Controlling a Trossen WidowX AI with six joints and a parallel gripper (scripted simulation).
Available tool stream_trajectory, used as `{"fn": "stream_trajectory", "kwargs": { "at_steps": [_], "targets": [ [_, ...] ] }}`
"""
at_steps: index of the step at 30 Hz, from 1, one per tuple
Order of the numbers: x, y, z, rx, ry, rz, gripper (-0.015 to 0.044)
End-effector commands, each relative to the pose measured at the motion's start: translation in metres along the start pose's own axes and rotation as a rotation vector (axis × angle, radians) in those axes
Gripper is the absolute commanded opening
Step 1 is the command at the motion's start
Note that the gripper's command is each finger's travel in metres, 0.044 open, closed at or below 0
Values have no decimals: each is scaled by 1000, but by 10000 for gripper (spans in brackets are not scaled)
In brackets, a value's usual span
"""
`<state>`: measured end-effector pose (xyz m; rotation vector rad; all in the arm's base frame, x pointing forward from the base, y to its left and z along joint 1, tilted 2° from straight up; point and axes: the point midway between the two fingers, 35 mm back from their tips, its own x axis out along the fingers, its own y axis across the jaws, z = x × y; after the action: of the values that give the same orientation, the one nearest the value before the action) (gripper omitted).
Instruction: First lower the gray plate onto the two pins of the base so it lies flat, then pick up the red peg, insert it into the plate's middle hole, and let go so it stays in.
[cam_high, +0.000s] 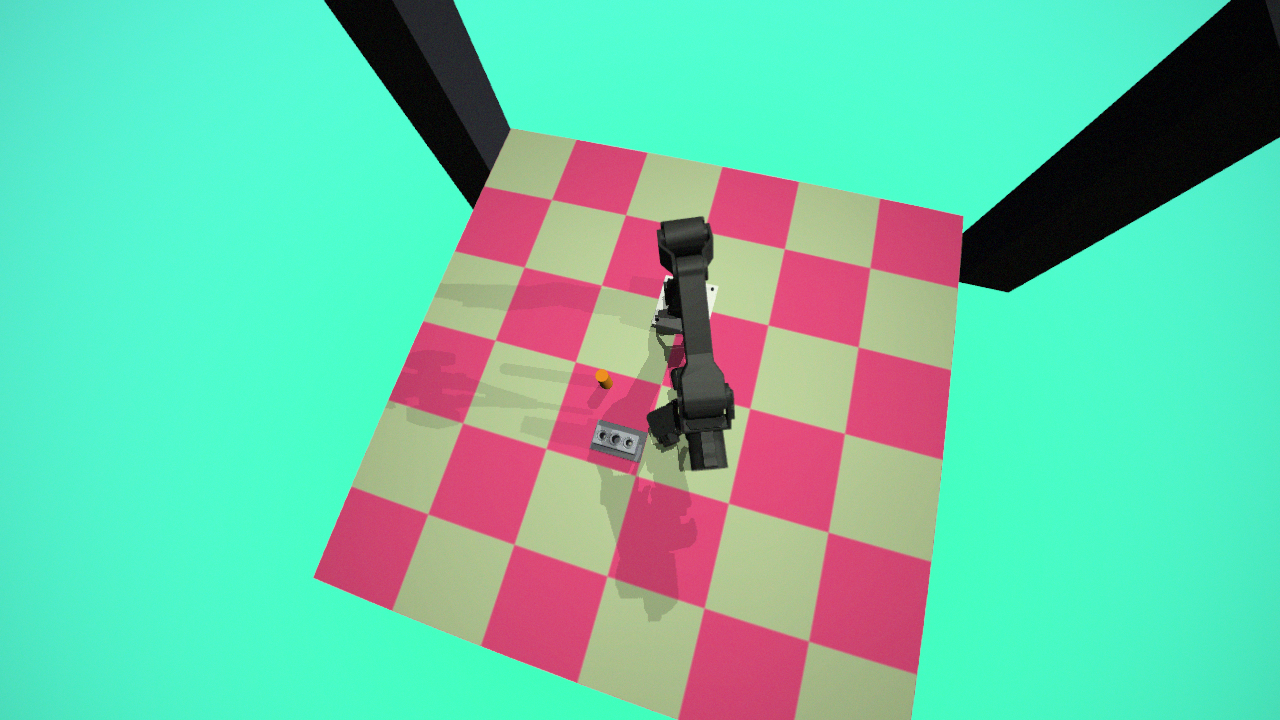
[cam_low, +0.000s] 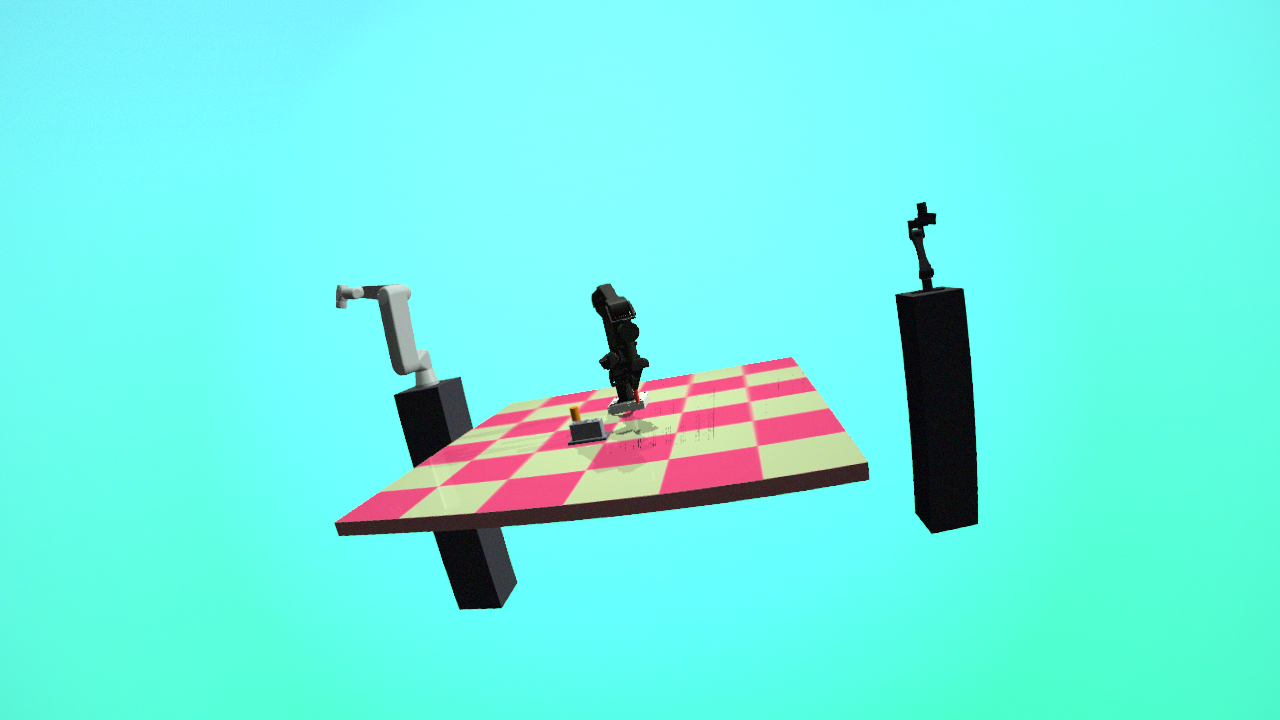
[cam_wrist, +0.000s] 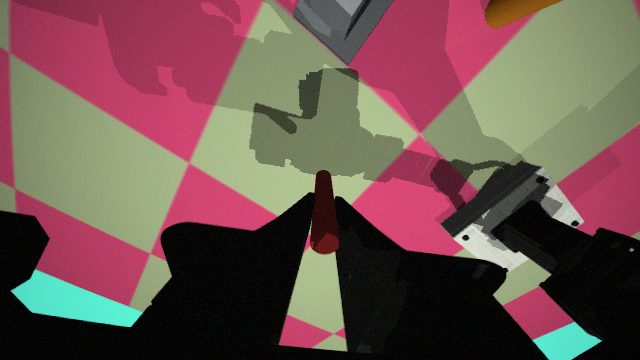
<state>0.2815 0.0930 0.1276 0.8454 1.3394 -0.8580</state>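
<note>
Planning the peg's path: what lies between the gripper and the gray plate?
Only bare checkered board, in top view, between the gripper holding the red peg and the gray plate.

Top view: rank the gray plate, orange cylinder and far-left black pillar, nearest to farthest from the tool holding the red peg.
1. Gray plate, just picture-left of the tool, which grips the red peg.
2. Orange cylinder, past the plate, further up the picture.
3. Black pillar, off the table's far-left corner.
</note>
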Motion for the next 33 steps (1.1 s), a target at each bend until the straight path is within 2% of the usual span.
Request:
{"fn": "stream_trajectory", "kwargs": {
  "at_steps": [1,33],
  "targets": [
    [0,3,9,-3,0,-3,0],
    [-2,11,104,-1,-6,-2,0]
  ]
}}
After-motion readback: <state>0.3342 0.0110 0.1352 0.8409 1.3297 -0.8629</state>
